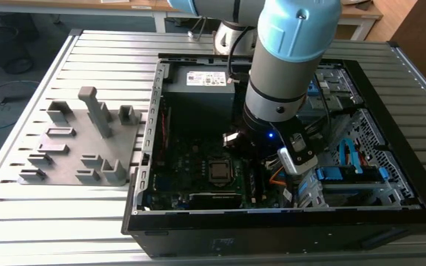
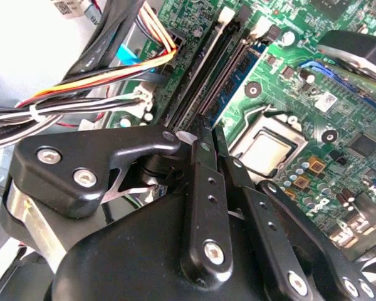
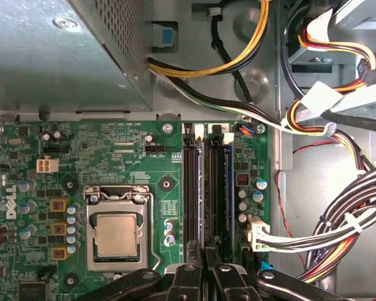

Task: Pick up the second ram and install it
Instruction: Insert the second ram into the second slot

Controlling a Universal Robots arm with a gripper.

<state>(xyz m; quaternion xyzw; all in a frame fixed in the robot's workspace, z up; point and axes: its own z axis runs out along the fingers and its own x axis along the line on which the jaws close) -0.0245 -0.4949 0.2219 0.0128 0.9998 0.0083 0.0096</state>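
Four memory slots [image 3: 216, 188] sit side by side on the motherboard [image 3: 113, 150]. The gripper [image 3: 205, 252] is right over them, jaws pinched narrow on the second ram [image 3: 201, 188], which is edge-on at its slot. Looks like the seating step, so it'll want a straight, even push.

Pale-blue and silver jointed robot arm [image 1: 287, 61] reaches steeply downward, wrist vertical; its black metal two-finger gripper [image 3: 205, 254] points straight down, fingers [image 2: 203, 182] drawn close together, near-touching at tips.
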